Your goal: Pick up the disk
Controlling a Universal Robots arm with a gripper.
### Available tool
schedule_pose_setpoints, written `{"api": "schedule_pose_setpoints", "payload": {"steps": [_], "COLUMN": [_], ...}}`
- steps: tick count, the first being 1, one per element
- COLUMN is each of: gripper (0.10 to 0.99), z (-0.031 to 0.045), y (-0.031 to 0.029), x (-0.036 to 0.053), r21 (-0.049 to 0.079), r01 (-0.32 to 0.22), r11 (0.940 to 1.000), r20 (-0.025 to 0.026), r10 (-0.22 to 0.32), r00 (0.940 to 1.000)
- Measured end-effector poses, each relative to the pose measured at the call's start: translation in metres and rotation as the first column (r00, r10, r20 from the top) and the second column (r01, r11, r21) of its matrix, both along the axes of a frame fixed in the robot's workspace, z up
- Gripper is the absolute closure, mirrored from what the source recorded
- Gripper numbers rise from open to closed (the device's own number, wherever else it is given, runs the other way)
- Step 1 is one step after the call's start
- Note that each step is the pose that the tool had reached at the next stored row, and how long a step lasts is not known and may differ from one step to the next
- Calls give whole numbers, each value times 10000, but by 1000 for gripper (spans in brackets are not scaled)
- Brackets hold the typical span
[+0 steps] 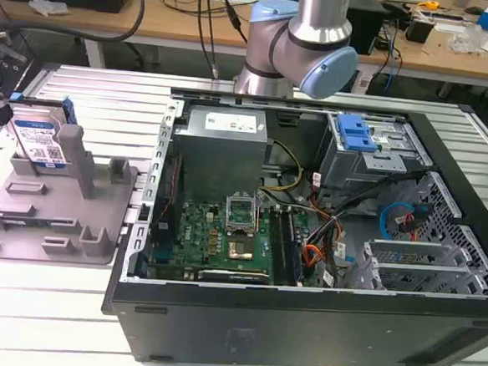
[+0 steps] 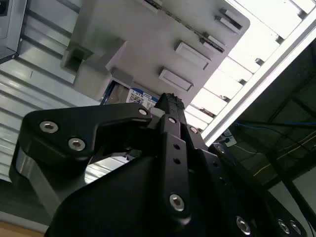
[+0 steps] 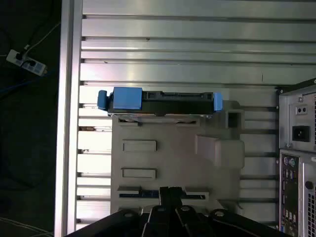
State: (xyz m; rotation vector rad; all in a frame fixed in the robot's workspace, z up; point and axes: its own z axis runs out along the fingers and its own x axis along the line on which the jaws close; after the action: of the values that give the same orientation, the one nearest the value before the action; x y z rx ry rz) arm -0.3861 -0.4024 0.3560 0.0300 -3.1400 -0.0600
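Observation:
The disk [image 1: 39, 145] stands on edge in a grey fixture [image 1: 57, 220] on the exterior view's left, its white-and-blue label facing the camera. In the first wrist view the disk [image 3: 160, 101] shows edge-on with blue rails at both ends, at the far side of the fixture [image 3: 173, 148]. My gripper [image 3: 170, 193] hovers over the fixture, close to the disk, its fingers pressed together on nothing. In the second wrist view a corner of the disk label [image 2: 140, 96] peeks out just beyond the gripper [image 2: 170, 98].
An open black computer case [image 1: 301, 321] with motherboard, cables and a blue drive-bay bracket [image 1: 355, 132] fills the middle and right of the exterior view. The arm [image 1: 300, 44] rises behind it. The ribbed aluminium table [image 3: 197, 49] ends at a rail [image 3: 69, 123].

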Motion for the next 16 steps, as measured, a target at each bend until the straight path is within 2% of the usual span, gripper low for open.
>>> {"api": "schedule_pose_setpoints", "payload": {"steps": [6,7,9,11,13,14,15,16], "gripper": [980,980,980,980,980,980,980,980], "z": [0,0,0,0,0,0,0,0], "y": [0,0,0,0,0,0,0,0], "x": [0,0,0,0,0,0,0,0], "r21": [0,0,0,-1,0,0,0,0], "r01": [-12,-186,-905,-1543,-1908,-2376,-2671,-3074], "r11": [10000,9998,9959,9880,9816,9714,9637,9516], "r20": [0,0,0,-1,0,0,0,0], "r10": [12,186,905,1543,1908,2376,2671,3074], "r00": [10000,9998,9959,9880,9816,9714,9637,9516]}}
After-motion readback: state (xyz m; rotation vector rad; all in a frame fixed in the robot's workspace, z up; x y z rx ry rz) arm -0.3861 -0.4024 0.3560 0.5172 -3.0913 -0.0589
